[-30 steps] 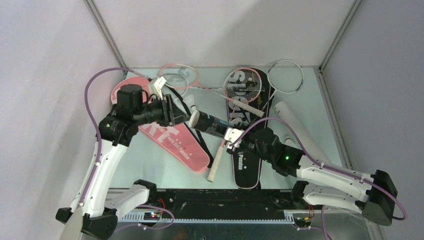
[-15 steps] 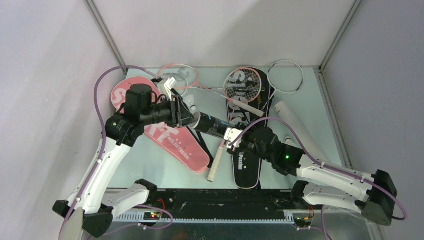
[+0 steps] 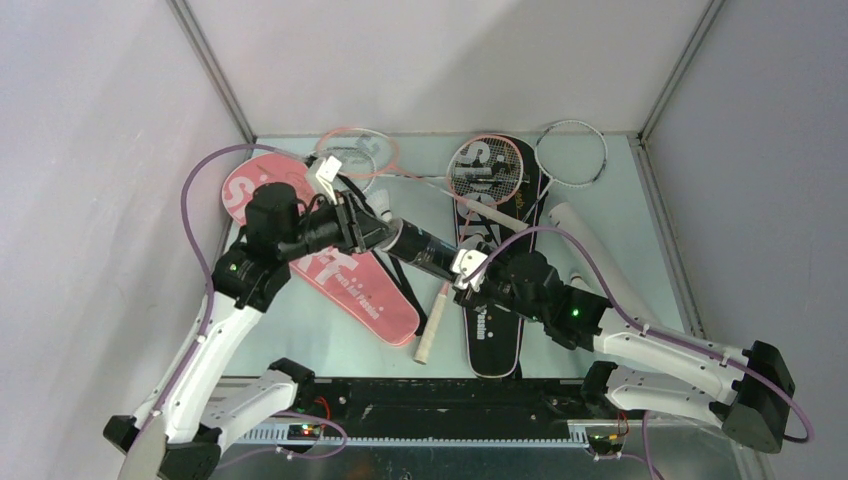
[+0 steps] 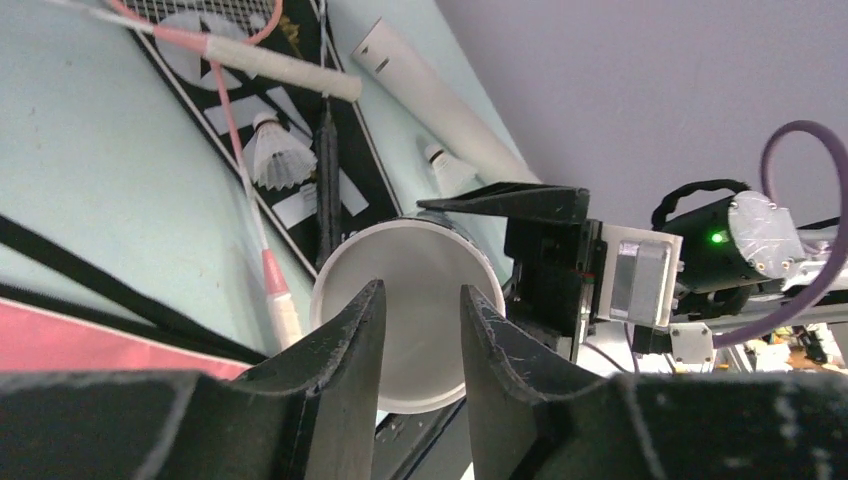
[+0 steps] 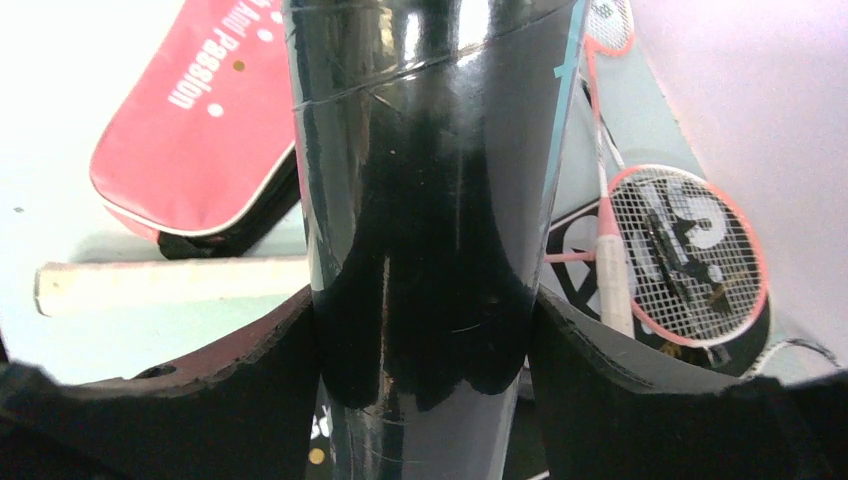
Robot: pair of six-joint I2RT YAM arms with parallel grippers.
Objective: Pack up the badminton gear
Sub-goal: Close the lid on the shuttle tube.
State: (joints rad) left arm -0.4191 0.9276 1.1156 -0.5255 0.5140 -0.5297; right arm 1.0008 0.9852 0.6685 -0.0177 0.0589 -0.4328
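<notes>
counter (image 3: 300, 335) under the black tube | black cover (image 3: 495, 310) below the tube | black tube (image 3: 425, 250) raised, pinched around its middle by right hand (image 5: 420, 330) | left hand (image 4: 420, 295) at tube mouth, fingers parted, nothing seen between | shuttlecock (image 4: 278, 155) behind tube, judged next: mouth should be held steady, cork entered first.

Black tube (image 3: 425, 250) blocks my left gripper (image 4: 418, 292) to the right. Pink cover (image 3: 345, 280) lies beneath. Bare table (image 3: 300, 325) near left allows passage.
</notes>
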